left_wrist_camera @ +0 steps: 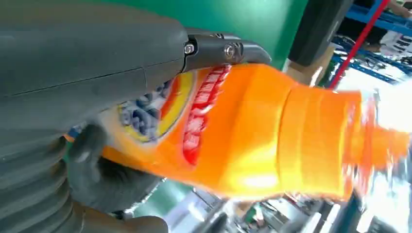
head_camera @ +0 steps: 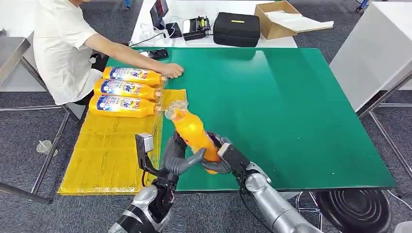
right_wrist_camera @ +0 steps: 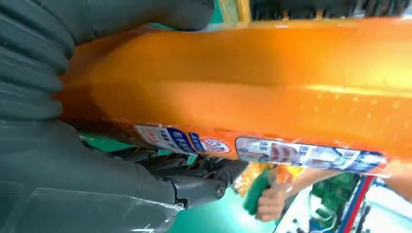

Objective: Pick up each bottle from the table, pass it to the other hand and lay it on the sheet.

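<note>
Far left, a person [head_camera: 60, 46] in a white shirt sits at the surface's corner, one arm stretched out, their hand [head_camera: 171, 71] resting at the neck end of the farthest of three bottles [head_camera: 125, 91]. Those three lie side by side on the yellow sheet [head_camera: 104, 150], labels up, necks pointing toward the green surface [head_camera: 291, 111]. The sheet lies flat along the surface's left edge.

Left hand [head_camera: 180, 156]: comes up from below at the near edge. Grey thumb and darker fingers [left_wrist_camera: 221, 50] stand open around the lower body of a fourth bottle [head_camera: 193, 132]. In the left wrist view a dark finger lies across the bottle's label and the thumb curls under it; fingers open, not clamped on the bottle.

The held bottle: orange, tilted, neck up and leaning toward the sheet, base low between the two hands. It is above the near-left part of the green surface, just right of the sheet's edge, not lying on anything.

Right hand [head_camera: 224, 154]: meets the same bottle from the right, at its base. Right wrist view has fingers [right_wrist_camera: 194, 182] closed under the bottle's body, cover and thumb on the other side; clamped on it. Only this hand grips it.

Beyond the green surface, on a white surface: a black case [head_camera: 236, 29], an open cardboard box [head_camera: 278, 18], small electronics [head_camera: 196, 27].
</note>
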`<state>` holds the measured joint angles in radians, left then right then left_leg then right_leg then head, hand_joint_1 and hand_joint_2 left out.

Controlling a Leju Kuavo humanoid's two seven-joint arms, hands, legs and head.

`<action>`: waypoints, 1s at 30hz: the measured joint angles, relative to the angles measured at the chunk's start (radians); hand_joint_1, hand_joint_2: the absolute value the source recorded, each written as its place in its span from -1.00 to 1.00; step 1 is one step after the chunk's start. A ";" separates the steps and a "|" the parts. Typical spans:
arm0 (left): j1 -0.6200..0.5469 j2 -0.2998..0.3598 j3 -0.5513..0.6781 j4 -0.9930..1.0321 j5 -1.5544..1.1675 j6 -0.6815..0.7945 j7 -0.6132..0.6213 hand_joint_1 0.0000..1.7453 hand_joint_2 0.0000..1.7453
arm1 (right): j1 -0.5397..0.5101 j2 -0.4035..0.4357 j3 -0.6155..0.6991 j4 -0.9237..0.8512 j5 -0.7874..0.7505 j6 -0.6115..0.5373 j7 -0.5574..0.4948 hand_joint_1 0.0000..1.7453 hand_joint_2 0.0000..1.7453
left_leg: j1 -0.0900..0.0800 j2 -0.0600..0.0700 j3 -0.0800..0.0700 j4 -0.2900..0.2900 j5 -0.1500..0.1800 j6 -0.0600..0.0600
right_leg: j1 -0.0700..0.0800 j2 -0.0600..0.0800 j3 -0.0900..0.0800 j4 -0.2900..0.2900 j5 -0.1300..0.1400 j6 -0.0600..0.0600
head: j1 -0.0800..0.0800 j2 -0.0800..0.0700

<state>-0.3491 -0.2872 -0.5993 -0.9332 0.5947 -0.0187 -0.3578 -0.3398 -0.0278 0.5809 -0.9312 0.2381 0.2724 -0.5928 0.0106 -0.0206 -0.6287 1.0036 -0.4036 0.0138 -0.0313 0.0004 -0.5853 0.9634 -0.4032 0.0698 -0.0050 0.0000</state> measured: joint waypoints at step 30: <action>-0.045 -0.026 0.087 0.064 0.058 0.085 -0.082 1.00 1.00 | 0.024 0.017 0.069 -0.023 -0.059 -0.029 0.003 -1.00 1.00 | 0.000 0.000 -0.001 0.000 0.000 0.000 | 0.000 0.000 -0.001 0.000 0.000 0.000 | 0.000 0.000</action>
<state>-0.3939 -0.3132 -0.5119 -0.8695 0.6523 0.0668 -0.4395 -0.3154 -0.0107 0.6497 -0.9541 0.1789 0.2433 -0.5901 0.0104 -0.0208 -0.6296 1.0037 -0.4034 0.0139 -0.0316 0.0002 -0.5861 0.9634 -0.4034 0.0698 -0.0053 0.0000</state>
